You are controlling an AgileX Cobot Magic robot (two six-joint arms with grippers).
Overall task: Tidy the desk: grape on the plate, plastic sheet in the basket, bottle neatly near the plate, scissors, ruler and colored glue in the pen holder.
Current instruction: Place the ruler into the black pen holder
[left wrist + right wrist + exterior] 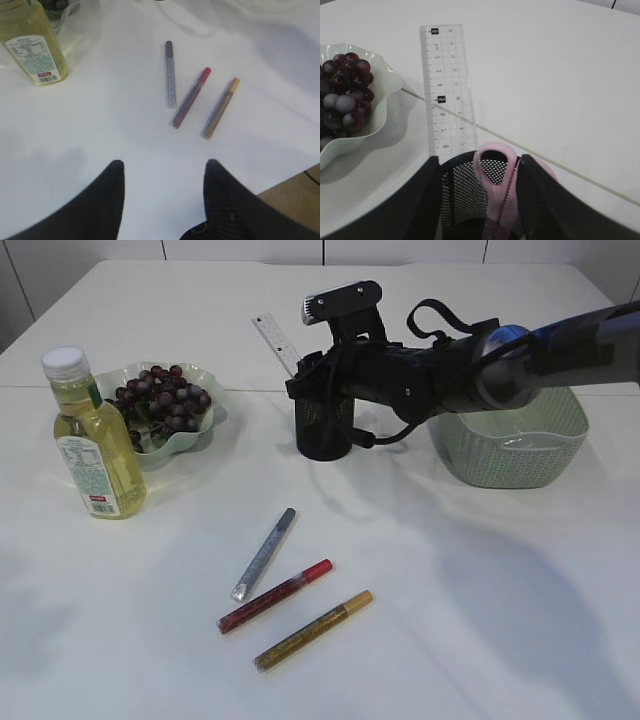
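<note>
My right gripper (480, 158) hangs open over the black mesh pen holder (465, 190), one finger on each side of its rim. The pink scissors (495, 200) stand inside the holder, close against the right finger and apart from the left one. A clear ruler (445, 85) stands leaning in the holder. Grapes (160, 398) sit on the pale green plate (205, 430), with the yellow bottle (95, 440) upright at its left. Silver (170, 75), red (191, 97) and gold (220, 107) glue pens lie ahead of my open, empty left gripper (165, 162).
A green woven basket (510, 445) stands right of the pen holder, under my right arm; something clear and glossy shows inside it. A seam between two tabletops runs behind the holder. The table's near right edge shows in the left wrist view.
</note>
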